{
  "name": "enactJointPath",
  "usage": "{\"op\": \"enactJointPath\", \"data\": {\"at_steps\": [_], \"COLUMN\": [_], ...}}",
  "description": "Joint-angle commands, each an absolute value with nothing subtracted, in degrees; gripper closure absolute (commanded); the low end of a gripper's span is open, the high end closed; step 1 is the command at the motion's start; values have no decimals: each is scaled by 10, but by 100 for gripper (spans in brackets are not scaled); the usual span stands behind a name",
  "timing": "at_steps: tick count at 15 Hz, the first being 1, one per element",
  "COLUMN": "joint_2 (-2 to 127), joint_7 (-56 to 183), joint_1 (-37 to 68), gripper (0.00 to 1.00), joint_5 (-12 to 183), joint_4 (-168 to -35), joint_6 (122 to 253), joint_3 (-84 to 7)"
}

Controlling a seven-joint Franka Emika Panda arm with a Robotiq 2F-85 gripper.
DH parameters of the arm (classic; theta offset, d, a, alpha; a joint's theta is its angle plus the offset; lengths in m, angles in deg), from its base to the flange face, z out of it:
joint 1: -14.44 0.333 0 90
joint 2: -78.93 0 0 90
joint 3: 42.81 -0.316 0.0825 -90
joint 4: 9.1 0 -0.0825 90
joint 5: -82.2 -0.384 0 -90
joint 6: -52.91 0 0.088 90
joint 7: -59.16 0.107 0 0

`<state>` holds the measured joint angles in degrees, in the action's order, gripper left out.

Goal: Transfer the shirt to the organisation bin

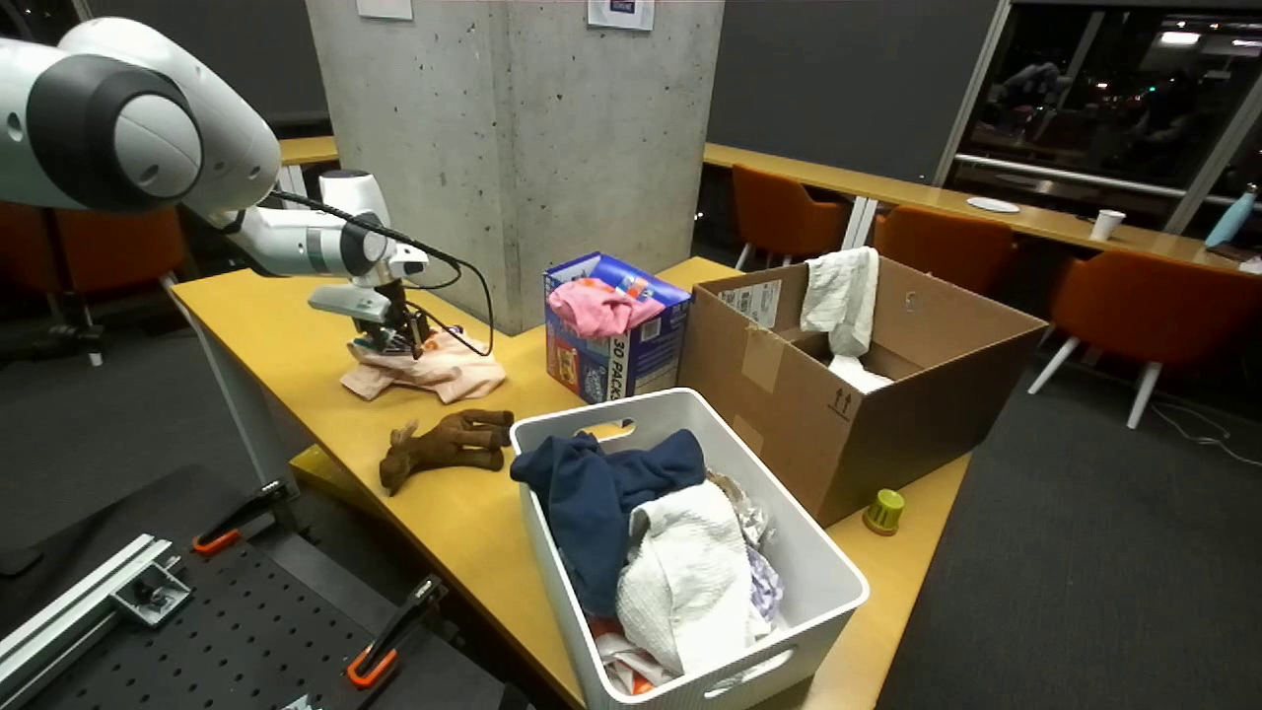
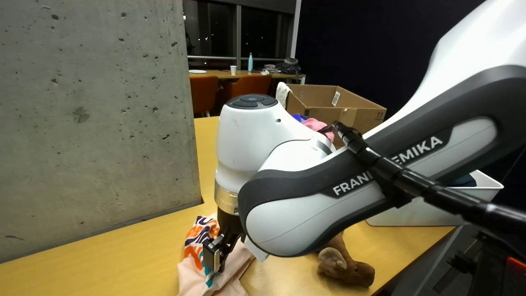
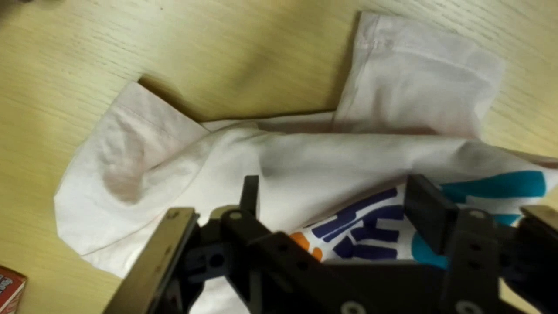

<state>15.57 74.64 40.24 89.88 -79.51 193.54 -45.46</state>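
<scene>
The shirt is pale pink with orange, purple and teal print. It lies crumpled on the table in both exterior views (image 1: 454, 370) (image 2: 194, 274) and fills much of the wrist view (image 3: 305, 155). My gripper (image 3: 335, 203) is open, its two fingers apart over the printed part of the shirt. It points down at the shirt in both exterior views (image 1: 406, 333) (image 2: 215, 255). I cannot tell whether the fingertips touch the cloth. The white organisation bin (image 1: 820, 582) holds navy and white cloths and other fabric. Its side also shows in an exterior view (image 2: 415, 210), partly behind the arm.
A brown plush animal (image 1: 449, 444) lies between shirt and bin. A blue snack box (image 1: 631, 360) with a pink cloth (image 1: 601, 308) and a large cardboard box (image 1: 887, 444) stand beyond. A green cup (image 1: 884, 511) is near the bin. A concrete pillar (image 2: 98, 123) borders the table.
</scene>
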Motion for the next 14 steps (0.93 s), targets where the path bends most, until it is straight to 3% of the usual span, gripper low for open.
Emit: {"op": "enactJointPath", "data": {"at_steps": [1, 3, 4, 6, 12, 14], "joint_2": [123, 105, 97, 83, 76, 102], "joint_7": [738, 736, 736, 735, 738, 746], "joint_1": [397, 395, 394, 392, 394, 391], "gripper": [20, 22, 46, 51, 98, 100], "joint_5": [886, 886, 885, 884, 885, 891], "joint_4": [-750, -734, -725, -710, -688, -709], "joint_6": [1911, 1911, 1911, 1910, 1904, 1904], "joint_3": [-459, -459, -458, -458, -456, -457]}}
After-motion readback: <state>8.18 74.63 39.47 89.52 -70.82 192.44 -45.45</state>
